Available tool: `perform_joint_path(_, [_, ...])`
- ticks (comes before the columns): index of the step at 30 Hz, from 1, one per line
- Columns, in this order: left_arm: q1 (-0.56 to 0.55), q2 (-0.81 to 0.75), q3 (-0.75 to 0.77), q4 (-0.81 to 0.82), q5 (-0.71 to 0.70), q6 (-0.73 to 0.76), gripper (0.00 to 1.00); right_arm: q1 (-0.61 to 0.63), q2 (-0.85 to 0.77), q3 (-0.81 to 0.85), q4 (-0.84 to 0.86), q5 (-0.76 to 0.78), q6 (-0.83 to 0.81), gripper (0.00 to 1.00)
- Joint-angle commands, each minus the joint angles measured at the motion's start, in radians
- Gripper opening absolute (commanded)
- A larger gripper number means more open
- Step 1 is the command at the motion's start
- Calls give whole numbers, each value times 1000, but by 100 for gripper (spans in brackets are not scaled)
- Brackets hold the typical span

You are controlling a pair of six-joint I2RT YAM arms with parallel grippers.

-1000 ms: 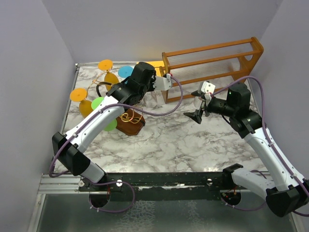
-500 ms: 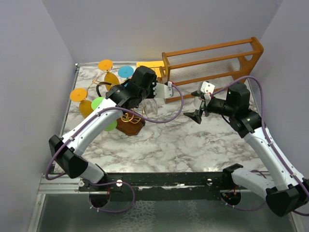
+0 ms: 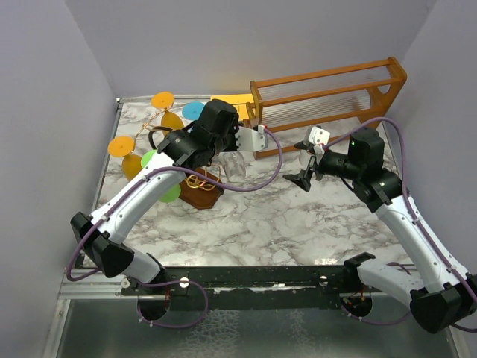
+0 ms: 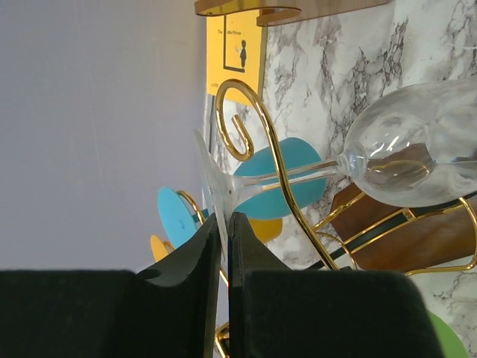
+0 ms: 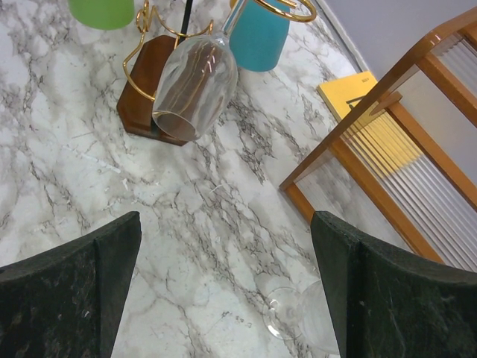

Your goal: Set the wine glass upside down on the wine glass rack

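Blue glass (image 4: 287, 198) behind wine glass (image 4: 417, 153); rack (image 4: 428, 240) hook crossing stem.

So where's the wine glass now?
In the top view, left of centre: the wine glass is tilted at the wine glass rack, its foot pinched by the left gripper.

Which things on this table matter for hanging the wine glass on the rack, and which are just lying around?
In the job: wine glass, its foot pinched in the left hand; wine glass rack, gold wire on a brown base.
Lying about: wooden frame with clear rods; yellow card; coloured glasses hanging on the rack; right hand, open and empty.
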Motion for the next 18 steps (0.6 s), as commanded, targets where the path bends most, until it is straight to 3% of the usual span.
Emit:
perform_joint_path(1, [-10, -31, 50, 11, 65, -14, 0, -4, 2, -4, 12, 6, -7, 95])
perform_joint_path(18, [-21, 19, 106, 24, 109, -43, 0, -5, -2, -12, 15, 5, -14, 95])
